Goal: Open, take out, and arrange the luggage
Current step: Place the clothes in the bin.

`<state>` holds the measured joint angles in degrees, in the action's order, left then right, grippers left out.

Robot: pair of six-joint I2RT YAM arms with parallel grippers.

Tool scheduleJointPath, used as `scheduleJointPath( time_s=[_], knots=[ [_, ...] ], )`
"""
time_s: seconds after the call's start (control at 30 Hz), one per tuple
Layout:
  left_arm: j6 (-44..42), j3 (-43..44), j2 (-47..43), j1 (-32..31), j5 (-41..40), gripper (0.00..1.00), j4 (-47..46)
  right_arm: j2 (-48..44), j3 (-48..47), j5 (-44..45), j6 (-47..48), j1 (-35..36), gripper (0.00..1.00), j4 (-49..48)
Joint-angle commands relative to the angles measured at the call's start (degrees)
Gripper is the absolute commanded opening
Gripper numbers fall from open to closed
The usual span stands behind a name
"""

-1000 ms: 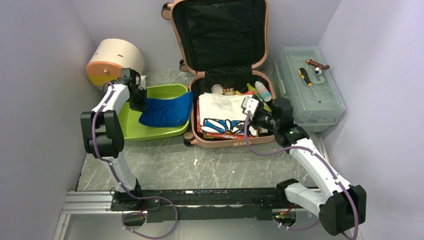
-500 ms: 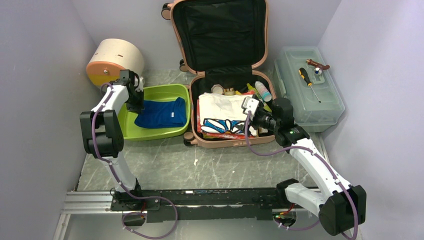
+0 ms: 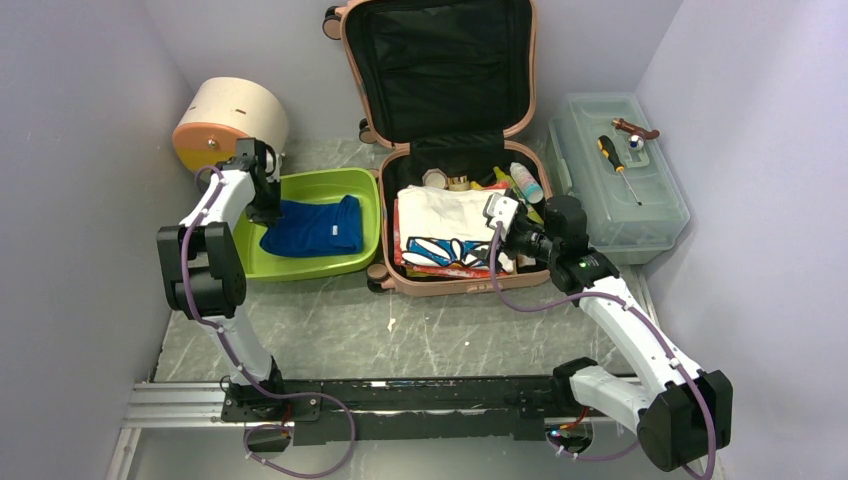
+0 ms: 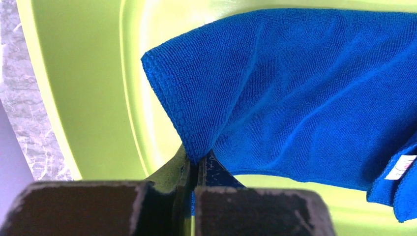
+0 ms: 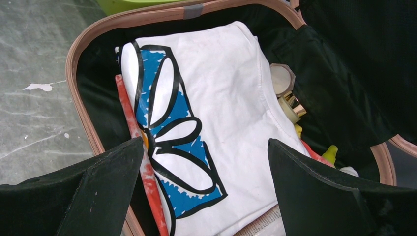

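Pale lilac walls [image 3: 80, 150], grey marbled tabletop [image 3: 450, 330]

The top camera sits high behind the arm bases [image 3: 250, 388] at 6 o'clock, facing down toward 12, far enough to take in the whole table [image 3: 400, 330]. The left wrist camera looks down very close on the blue cloth [image 4: 305, 88] in the green tray [image 4: 78, 98]. The right wrist camera hangs close over the white shirt [image 5: 221, 98] in the suitcase [image 5: 96, 78]. The top view shares both spots, at 11 and 12 o'clock from the bases.

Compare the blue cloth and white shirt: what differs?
The blue cloth lies in the green tray; the white shirt lies in the luggage. The cloth is plain; the shirt has a flower print. The left gripper pinches the cloth; the right gripper hangs open above the shirt. Both are fabric.
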<state>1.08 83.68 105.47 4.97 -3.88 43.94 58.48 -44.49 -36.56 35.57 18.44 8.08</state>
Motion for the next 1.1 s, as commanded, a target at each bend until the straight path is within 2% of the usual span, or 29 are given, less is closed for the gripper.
scheduleJointPath(
  time_s=[0.0,0.07,0.13,0.27,0.3,0.43,0.53,0.63,0.73,0.8,0.87,1.0,1.07],
  knots=[
    [-0.1,1.9,-1.5,0.3,-1.4,0.01,-0.2,-0.6,0.2,-1.9,0.3,-0.2,1.0,-1.8],
    [-0.4,2.7,-0.7,0.3,-1.3,0.14,0.9,-0.5,0.1,-2.1,0.4,-0.2,1.0,-1.7],
    [-0.4,3.3,-0.7,0.3,-1.7,0.32,1.6,-0.5,0.2,-2.1,0.5,-0.2,1.0,-1.7],
    [-2.1,4.1,-4.0,0.3,-1.2,0.88,1.0,-0.3,0.2,-2.2,0.6,-0.3,1.0,-1.7],
    [-2.7,4.5,-4.9,0.3,-0.3,0.95,0.9,-0.2,0.2,-2.3,0.6,-0.2,1.0,-1.6],
    [-3.9,4.1,-8.4,-0.3,8.0,0.99,-1.4,0.3,0.1,-2.2,0.8,-0.3,1.0,-1.5],
    [-4.9,2.8,-8.3,-3.5,8.3,0.92,-3.9,0.6,0.1,-2.1,1.0,-0.3,1.0,-1.3],
    [-5.9,3.4,-5.4,-7.8,5.3,0.74,-4.8,0.7,0.2,-1.9,1.2,-0.3,1.0,-1.4],
    [-5.7,5.3,-1.3,-10.0,4.1,0.48,-4.9,1.1,0.1,-1.8,1.2,-0.2,1.0,-1.4],
    [-5.7,6.8,1.4,-11.1,4.0,0.25,-4.9,1.6,0.1,-1.8,1.4,-0.3,1.0,-1.2],
    [-5.6,8.4,3.9,-11.8,3.2,0.11,-4.6,1.8,0.1,-1.9,1.6,-0.2,1.0,-1.1],
    [-6.0,9.9,7.0,-12.8,1.8,0.02,-5.3,2.3,-0.2,-2.0,1.8,-0.3,1.0,-0.5],
    [-6.2,9.8,7.6,-13.4,1.6,0.0,-5.8,2.3,-0.2,-2.1,1.9,-0.3,1.0,-0.6]
  ],
)
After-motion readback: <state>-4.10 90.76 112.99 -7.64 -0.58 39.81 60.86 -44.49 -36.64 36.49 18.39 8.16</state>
